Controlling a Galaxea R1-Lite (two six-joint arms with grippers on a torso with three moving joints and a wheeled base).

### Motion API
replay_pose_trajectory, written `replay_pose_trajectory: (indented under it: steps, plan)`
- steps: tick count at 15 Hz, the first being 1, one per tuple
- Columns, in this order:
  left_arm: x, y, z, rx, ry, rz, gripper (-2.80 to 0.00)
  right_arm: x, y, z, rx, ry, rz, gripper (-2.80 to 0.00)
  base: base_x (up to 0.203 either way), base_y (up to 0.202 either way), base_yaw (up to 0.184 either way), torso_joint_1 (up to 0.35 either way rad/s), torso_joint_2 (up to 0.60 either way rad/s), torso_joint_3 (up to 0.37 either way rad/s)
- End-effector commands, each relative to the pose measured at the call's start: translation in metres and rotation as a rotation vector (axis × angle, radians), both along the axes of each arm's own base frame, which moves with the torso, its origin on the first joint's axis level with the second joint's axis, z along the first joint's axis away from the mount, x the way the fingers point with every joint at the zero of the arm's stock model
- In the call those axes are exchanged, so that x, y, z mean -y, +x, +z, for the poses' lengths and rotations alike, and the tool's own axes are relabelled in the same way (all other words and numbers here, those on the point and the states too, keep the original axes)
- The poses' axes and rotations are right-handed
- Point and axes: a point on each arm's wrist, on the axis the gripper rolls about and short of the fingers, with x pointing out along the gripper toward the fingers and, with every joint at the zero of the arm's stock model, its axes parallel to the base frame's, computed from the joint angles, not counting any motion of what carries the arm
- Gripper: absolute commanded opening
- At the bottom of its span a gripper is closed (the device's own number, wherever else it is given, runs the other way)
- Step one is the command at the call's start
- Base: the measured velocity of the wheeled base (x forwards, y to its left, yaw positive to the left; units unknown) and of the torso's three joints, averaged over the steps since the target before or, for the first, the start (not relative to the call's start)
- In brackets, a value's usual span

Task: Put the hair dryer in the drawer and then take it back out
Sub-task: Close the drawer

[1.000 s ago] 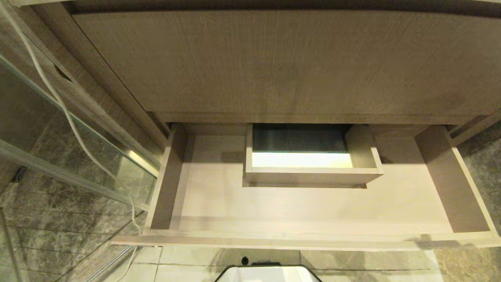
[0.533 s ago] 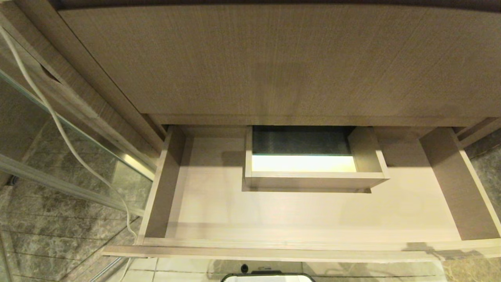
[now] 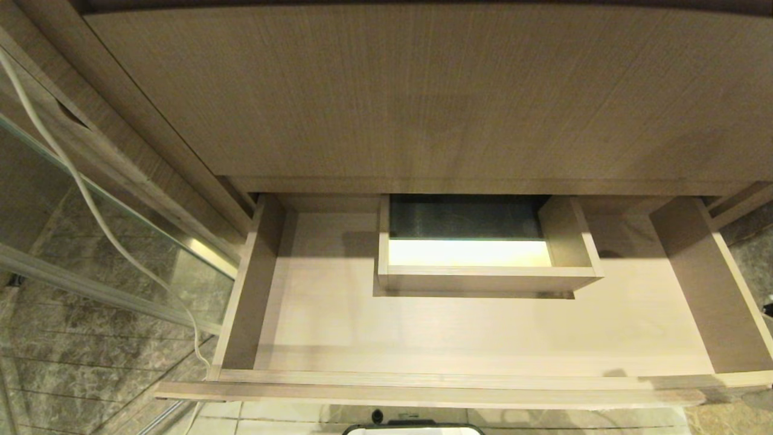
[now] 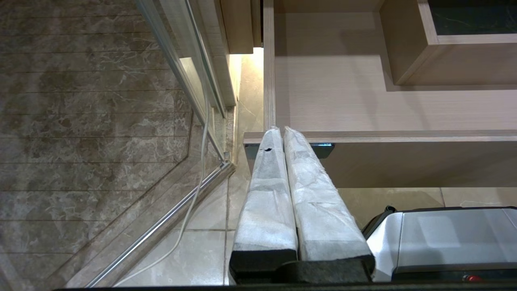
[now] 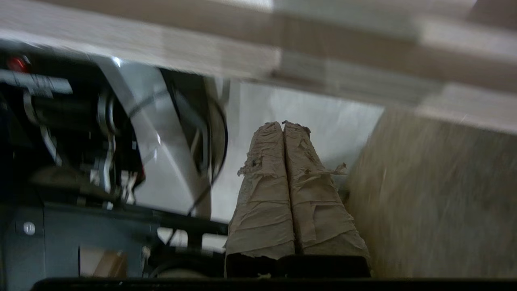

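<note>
Wide shallow light-brown wood-grain drawer (image 3: 338, 329) standing pulled out, floor bare around the boxed rectangular cutout (image 3: 486, 275) at mid-back. No hair dryer visible in any view, so best to locate it before reaching. Worth picking a landing spot on the open floor toward the drawer's front-left corner, clear of the cutout walls. Right gripper (image 5: 282, 125), tape-wrapped fingers pressed together and empty, low beside the robot's base under the drawer front. Left gripper (image 4: 281, 131) likewise closed, empty, parked just before the drawer's front-left corner.
</note>
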Motion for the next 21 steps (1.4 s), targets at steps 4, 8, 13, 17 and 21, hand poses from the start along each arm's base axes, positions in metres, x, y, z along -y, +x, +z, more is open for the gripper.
replay_pose_trajectory:
  steps: [4, 8, 13, 17, 21]
  plan:
    - [0.0, 0.0, 0.0, 0.0, 0.0, 0.0, -2.8, 0.027, 0.033, -0.019, -0.271, -0.044, -0.071, -2.8, 0.0, 0.0, 0.0, 0.0, 0.0, 0.0]
    - [0.0, 0.0, 0.0, -0.002, 0.0, 0.0, -2.8, 0.03, 0.036, -0.028, -0.37, -0.109, -0.069, -2.8, 0.0, 0.0, 0.0, 0.0, 0.0, 0.0]
    - [0.0, 0.0, 0.0, -0.002, 0.0, 0.0, -2.8, 0.038, 0.05, -0.042, -0.385, -0.107, -0.068, -2.8, 0.0, 0.0, 0.0, 0.0, 0.0, 0.0]
    - [0.0, 0.0, 0.0, 0.0, 0.0, 0.0, -2.8, 0.045, 0.061, -0.037, -0.353, -0.123, -0.074, -2.8, 0.0, 0.0, 0.0, 0.0, 0.0, 0.0]
    - [0.0, 0.0, 0.0, -0.002, 0.0, 0.0, -2.8, 0.05, 0.071, -0.027, -0.295, -0.144, -0.086, -2.8, 0.0, 0.0, 0.0, 0.0, 0.0, 0.0]
